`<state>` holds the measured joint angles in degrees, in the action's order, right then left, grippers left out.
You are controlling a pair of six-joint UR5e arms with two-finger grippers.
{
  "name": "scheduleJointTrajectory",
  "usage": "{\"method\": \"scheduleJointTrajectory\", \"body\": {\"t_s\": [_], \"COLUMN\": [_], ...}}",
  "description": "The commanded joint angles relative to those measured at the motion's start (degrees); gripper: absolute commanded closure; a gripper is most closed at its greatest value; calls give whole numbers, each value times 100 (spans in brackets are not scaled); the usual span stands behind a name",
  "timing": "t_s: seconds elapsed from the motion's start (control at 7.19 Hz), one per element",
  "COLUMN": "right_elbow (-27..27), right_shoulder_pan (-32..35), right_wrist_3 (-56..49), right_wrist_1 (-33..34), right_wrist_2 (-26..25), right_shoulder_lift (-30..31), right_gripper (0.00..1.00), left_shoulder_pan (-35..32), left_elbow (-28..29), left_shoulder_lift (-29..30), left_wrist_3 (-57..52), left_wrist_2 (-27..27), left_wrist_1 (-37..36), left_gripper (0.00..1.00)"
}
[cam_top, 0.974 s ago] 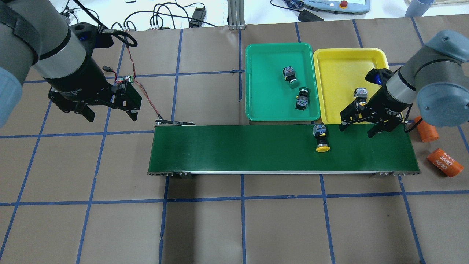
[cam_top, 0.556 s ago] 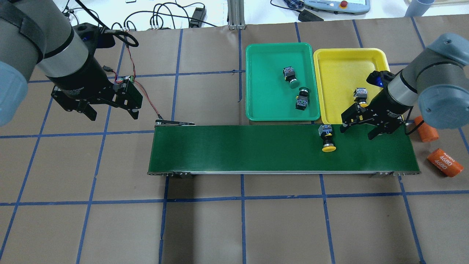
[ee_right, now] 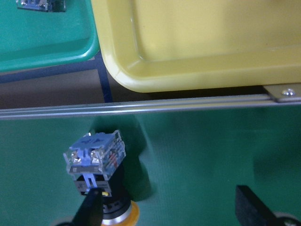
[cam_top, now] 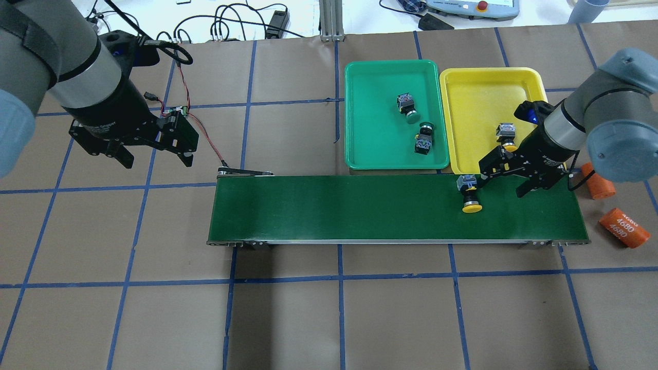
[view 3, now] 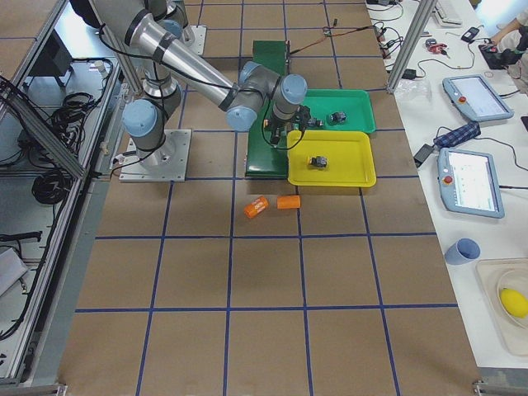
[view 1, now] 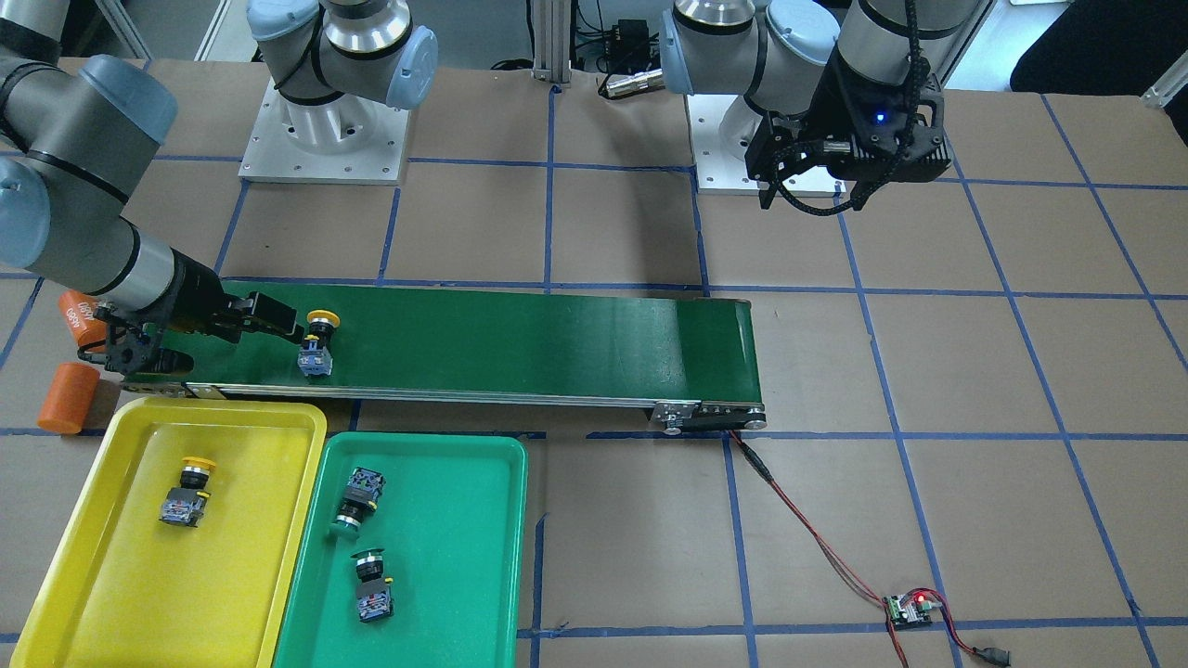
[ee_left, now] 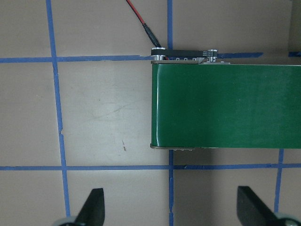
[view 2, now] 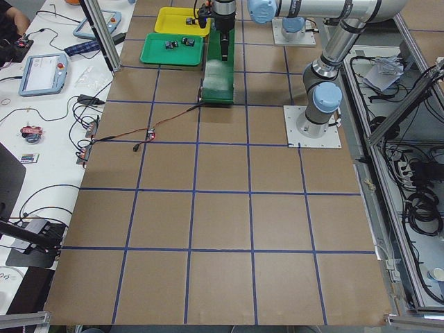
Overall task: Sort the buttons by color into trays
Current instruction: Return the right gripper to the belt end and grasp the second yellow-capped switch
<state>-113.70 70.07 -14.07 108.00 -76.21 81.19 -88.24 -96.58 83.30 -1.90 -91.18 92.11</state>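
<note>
The brown tabletop point(cam_top: 329, 308), gridded with blue tape, carries a long dark-green belt point(cam_top: 360, 205) across its middle. Beyond the belt's far edge two trays sit side by side and touching, the green tray point(cam_top: 370, 82) and, to its right in the overhead view, the yellow tray point(cam_top: 478, 87). The left gripper point(cam_top: 157, 163) hovers over bare tabletop off the belt's left end, its fingers spread wide and holding nothing. The right gripper point(cam_top: 502, 186) is low over the belt's right part, just in front of the yellow tray, also spread wide and empty. Two orange cylinders point(cam_top: 624, 227) lie on the tabletop past the belt's right end. A yellow button point(cam_top: 470, 195) lies on its side on the belt, cap toward the robot and contact block toward the trays, right at one finger point(ee_right: 91, 207) of the right gripper, to one side of the gap; contact cannot be told. A second yellow button point(cam_top: 506, 134) lies in the yellow tray near the right arm's wrist. In the green tray lie a green button point(cam_top: 407, 106), cap toward the belt, and a nearer green button point(cam_top: 424, 139), cap pointing away.
</note>
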Motion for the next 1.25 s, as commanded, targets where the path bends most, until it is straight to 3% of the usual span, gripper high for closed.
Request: {"method": "scheduleJointTrajectory", "body": {"t_s": [0.0,0.56,0.7,0.83,1.11], "right_elbow": [-47,-47,-47,-47,-4], "right_shoulder_pan": [7,25,25,25,33], "right_wrist_3": [0,36,27,27,114], "right_wrist_1": [2,46,55,55,-6], "right_wrist_2": [9,-8,-69,-87,-113], "right_shoulder_lift": [2,-24,-51,-51,-42], "right_gripper": [0,0,22,52,100], "left_shoulder_pan": [0,0,0,0,-9], "left_elbow": [-1,-80,-316,-544,-608], "left_shoulder_lift": [64,64,-40,-85,-243], "left_wrist_3": [6,-12,-29,-29,-29], "left_wrist_2": [4,-13,-5,-5,-22], "left_wrist_1": [9,44,0,-165,-325], "left_gripper": [0,0,0,0,0]}}
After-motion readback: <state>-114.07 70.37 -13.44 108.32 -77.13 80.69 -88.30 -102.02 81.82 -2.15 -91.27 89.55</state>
